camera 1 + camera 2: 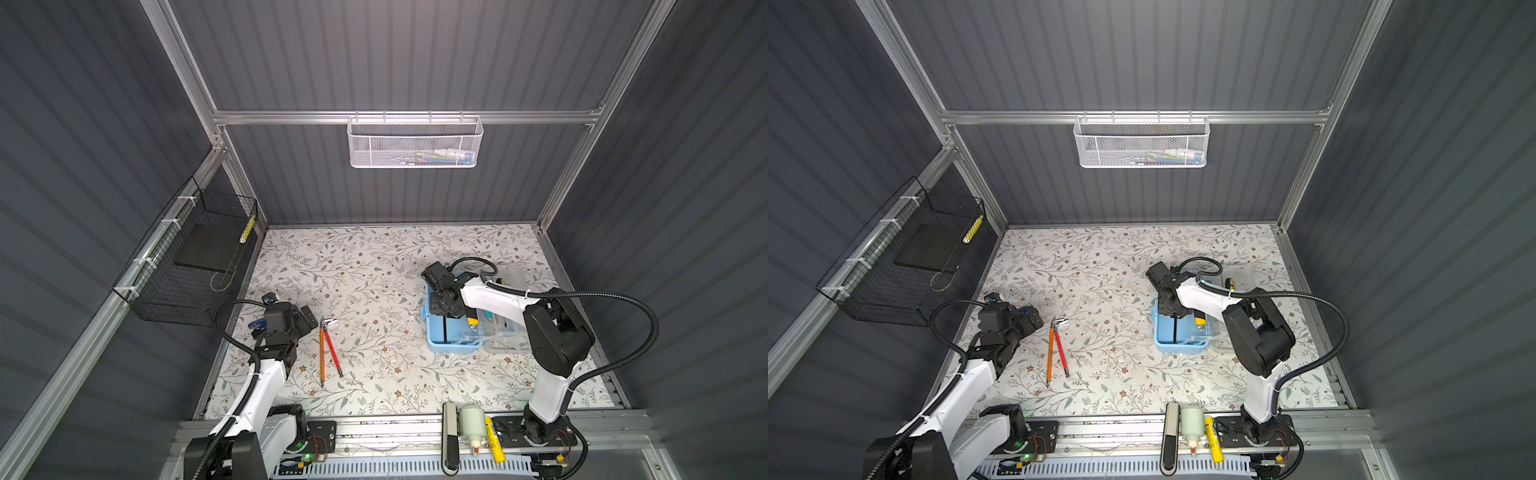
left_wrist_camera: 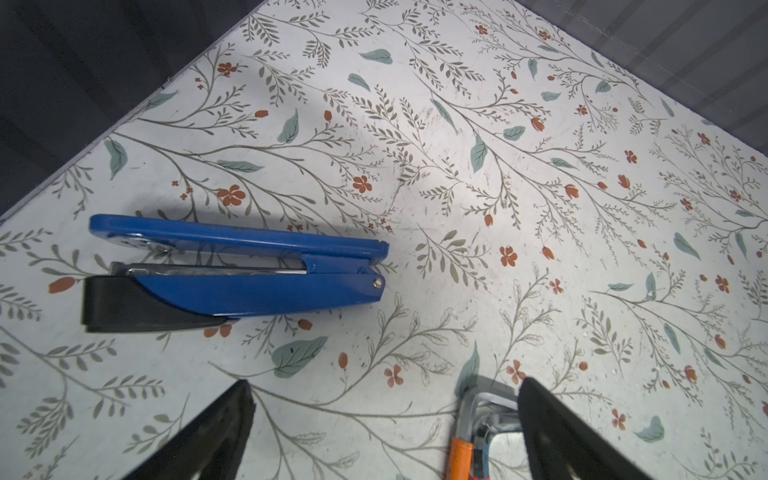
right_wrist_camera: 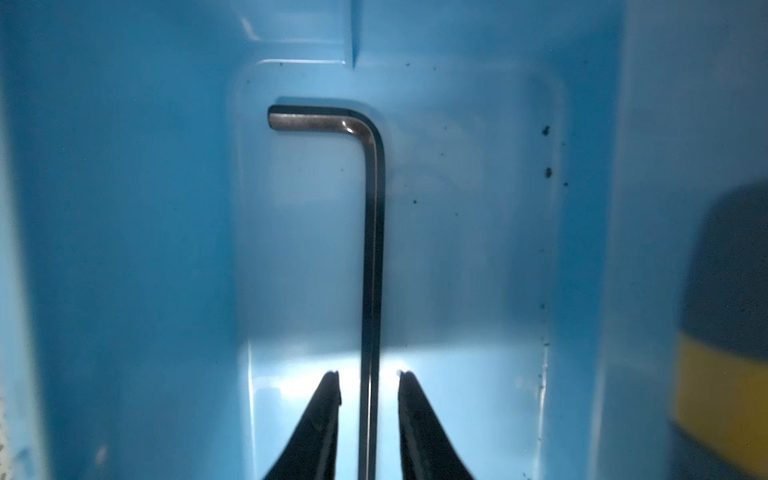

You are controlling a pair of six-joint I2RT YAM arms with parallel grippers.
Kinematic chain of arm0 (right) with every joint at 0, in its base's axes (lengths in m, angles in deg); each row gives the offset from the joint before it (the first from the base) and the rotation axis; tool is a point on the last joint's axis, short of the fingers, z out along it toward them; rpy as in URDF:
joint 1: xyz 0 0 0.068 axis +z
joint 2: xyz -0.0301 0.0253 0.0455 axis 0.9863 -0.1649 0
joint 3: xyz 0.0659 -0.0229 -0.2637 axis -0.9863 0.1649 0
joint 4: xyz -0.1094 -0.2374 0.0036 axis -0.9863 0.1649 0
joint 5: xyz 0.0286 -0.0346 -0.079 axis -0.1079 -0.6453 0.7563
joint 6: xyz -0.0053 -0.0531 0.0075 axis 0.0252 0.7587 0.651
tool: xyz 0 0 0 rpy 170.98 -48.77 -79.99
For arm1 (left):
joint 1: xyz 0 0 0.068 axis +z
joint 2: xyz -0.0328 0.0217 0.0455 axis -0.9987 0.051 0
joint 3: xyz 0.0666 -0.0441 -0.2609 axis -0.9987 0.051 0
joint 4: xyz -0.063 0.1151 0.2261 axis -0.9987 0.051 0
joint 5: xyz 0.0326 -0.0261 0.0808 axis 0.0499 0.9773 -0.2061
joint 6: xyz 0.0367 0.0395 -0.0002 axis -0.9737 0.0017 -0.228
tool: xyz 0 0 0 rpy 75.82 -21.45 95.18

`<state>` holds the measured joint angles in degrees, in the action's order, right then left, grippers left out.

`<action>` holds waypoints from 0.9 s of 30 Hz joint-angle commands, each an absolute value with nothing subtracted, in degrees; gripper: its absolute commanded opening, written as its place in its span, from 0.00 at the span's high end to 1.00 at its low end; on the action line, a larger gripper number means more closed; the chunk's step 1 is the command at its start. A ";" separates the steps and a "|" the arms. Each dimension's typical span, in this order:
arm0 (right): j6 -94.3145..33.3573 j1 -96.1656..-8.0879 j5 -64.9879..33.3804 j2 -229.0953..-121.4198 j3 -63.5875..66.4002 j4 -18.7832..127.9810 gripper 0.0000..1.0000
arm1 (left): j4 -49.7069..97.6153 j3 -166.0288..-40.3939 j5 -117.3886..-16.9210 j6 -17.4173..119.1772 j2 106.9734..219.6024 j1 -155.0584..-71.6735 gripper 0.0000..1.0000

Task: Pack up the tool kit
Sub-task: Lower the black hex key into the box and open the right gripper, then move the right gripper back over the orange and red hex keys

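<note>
The light-blue tool kit (image 1: 440, 345) (image 1: 1167, 345) lies open at the right of the table, its see-through lid (image 1: 505, 332) folded out to the right. My right gripper (image 1: 444, 316) (image 3: 369, 376) reaches down into the tool kit (image 3: 457, 249). It is open, with a dark L-shaped hex key (image 3: 372, 249) lying on the case floor between its fingers, a gap on each side. My left gripper (image 1: 301, 316) (image 2: 385, 381) stands open and empty over the table. A blue stapler (image 2: 249, 282) lies ahead of it. An orange-handled hex key (image 1: 321, 353) (image 2: 459, 457) and a red one (image 1: 333, 353) lie beside it.
A yellow-and-black tool (image 3: 723, 374) sits in the case beside the hex key. A white mesh basket (image 1: 415, 143) hangs on the back rail and a black wire basket (image 1: 187, 270) on the left wall. A white bottle (image 1: 471, 424) and a yellow marker (image 1: 496, 440) lie on the front rail.
</note>
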<state>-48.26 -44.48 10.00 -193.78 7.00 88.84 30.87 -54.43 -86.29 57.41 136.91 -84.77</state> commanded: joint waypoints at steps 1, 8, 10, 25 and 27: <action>-47.85 -44.61 11.02 -191.19 5.22 92.00 0.67 | 30.28 -55.64 -85.67 56.95 136.43 -84.26 0.01; -42.04 -39.38 12.88 -185.60 -0.39 94.30 0.58 | 30.37 -55.56 -85.91 57.04 136.17 -84.26 0.01; -38.48 -37.26 10.71 -185.77 -2.37 93.26 0.53 | 30.37 -55.49 -85.97 57.11 136.08 -84.26 0.01; -30.27 -16.11 -10.50 -207.79 -21.22 83.31 0.39 | 31.46 -55.22 -86.86 59.10 135.75 -82.07 0.01; -30.77 -15.00 -11.47 -210.14 -22.18 81.85 0.38 | 31.34 -54.95 -85.76 59.47 135.72 -80.75 0.01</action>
<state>-31.11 -15.17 -7.34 -208.60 -19.97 83.63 31.00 -54.43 -86.22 57.52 136.76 -82.52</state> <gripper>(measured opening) 0.619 0.994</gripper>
